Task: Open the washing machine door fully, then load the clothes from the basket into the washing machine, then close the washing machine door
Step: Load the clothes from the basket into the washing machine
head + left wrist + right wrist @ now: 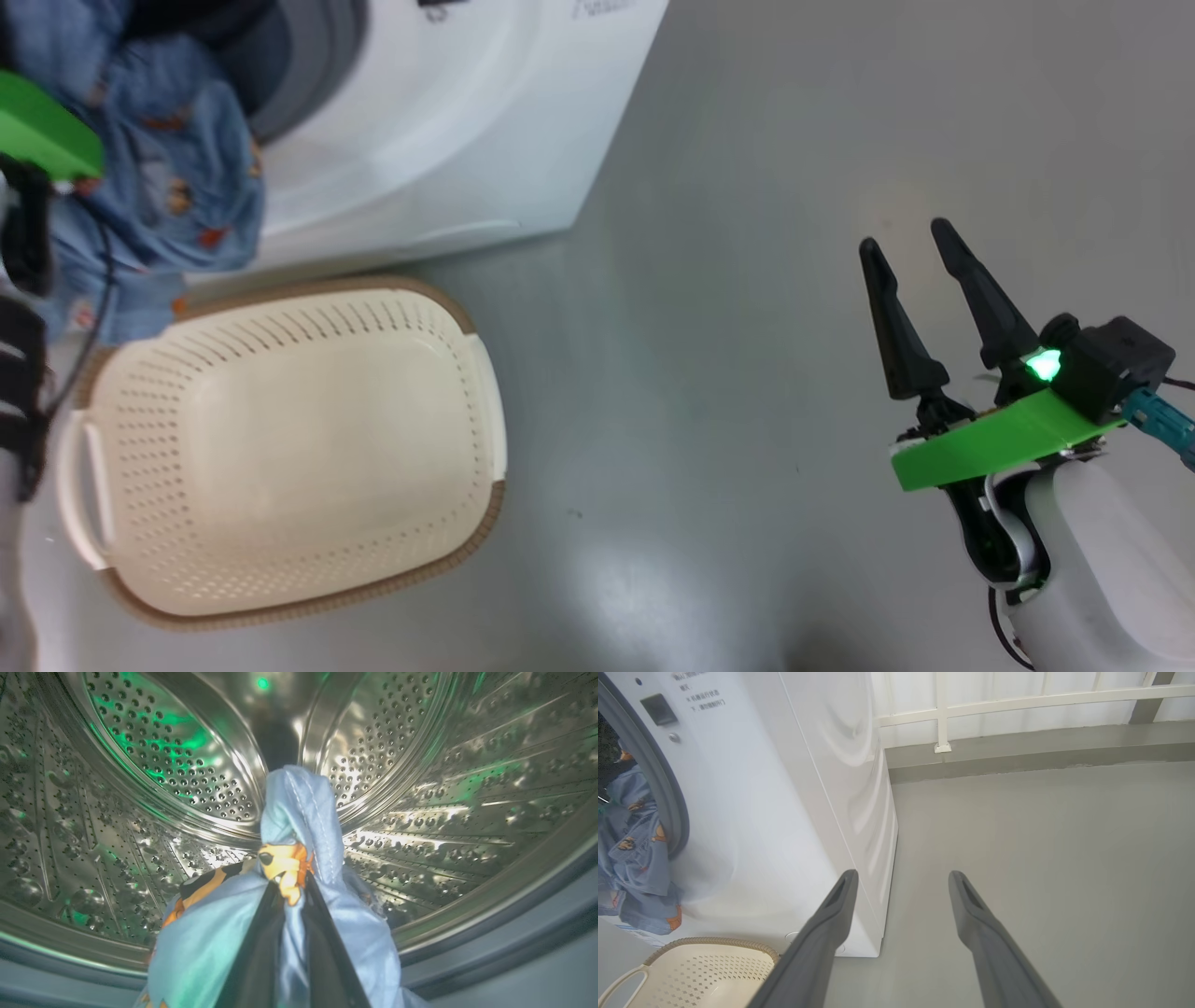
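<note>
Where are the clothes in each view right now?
Head: clothes upper left, hanging from the washer.
Left wrist: bottom centre, pinched in the left tool, before the drum.
Right wrist: left edge, spilling from the washer.
Shared landmark: the washer's grey ring.

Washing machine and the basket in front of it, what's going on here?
The robot is loading laundry. Its left claw is shut on the light blue printed clothes and holds them at the mouth of the steel drum of the washing machine, with some fabric hanging down outside the opening. The cream basket on the floor is empty. The right claw is open, holding nothing, off to the side above the floor.
</note>
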